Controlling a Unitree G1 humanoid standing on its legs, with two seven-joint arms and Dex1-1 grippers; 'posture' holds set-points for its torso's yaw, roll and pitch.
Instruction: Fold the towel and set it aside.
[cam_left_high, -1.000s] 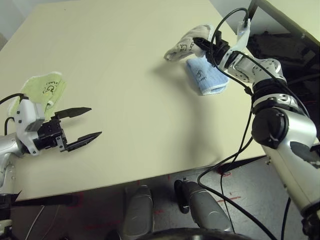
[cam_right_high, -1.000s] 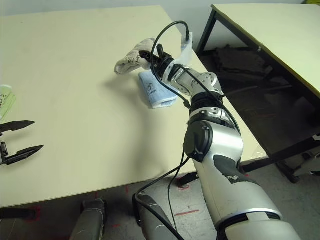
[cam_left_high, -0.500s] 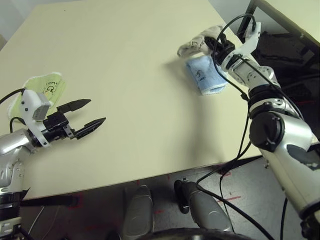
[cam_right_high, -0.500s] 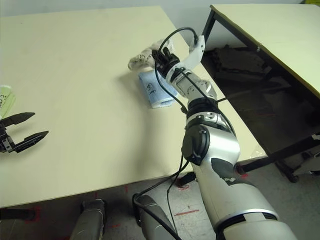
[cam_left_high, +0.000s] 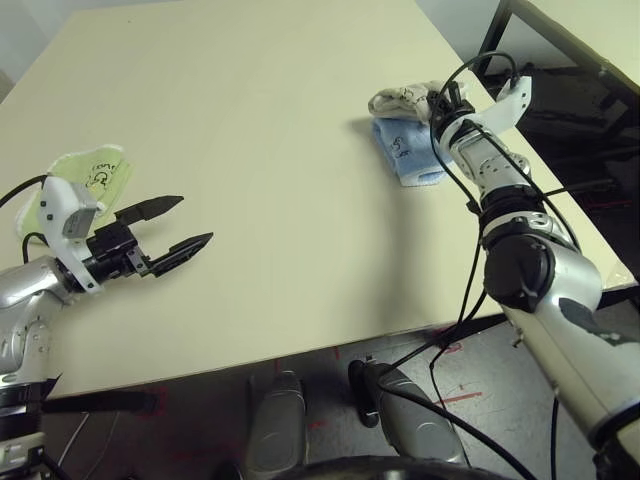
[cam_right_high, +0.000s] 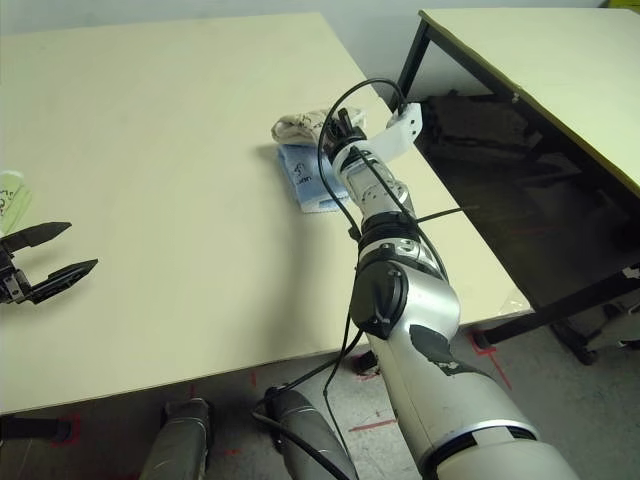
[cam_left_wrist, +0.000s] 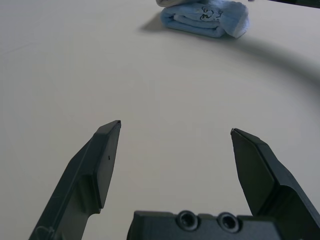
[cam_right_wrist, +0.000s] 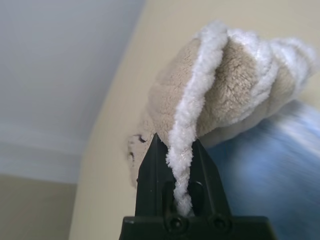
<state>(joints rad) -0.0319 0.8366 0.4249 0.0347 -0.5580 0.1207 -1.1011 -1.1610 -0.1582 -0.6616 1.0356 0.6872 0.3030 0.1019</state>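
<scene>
The beige towel (cam_left_high: 398, 100), folded into a bundle with white stitched edging, is at the table's far right, resting on or just above the far end of a light-blue folded towel (cam_left_high: 408, 152). My right gripper (cam_left_high: 437, 104) is shut on the beige towel's edge. In the right wrist view the white edging (cam_right_wrist: 192, 125) runs down between the closed fingers (cam_right_wrist: 150, 170). My left gripper (cam_left_high: 197, 219) hovers open over bare table at the near left, far from the towel. Nothing is between its fingers (cam_left_wrist: 102, 160).
A light-green folded towel (cam_left_high: 95, 175) lies by my left forearm near the table's left edge. The table's right edge (cam_right_high: 440, 180) is close beside the blue towel. A second table (cam_right_high: 540, 70) stands beyond a gap, with dark clutter beneath it.
My right gripper has carried the beige towel to the right and lowered it to the far end of the blue towel. The left gripper turned slightly at first and then held still.
</scene>
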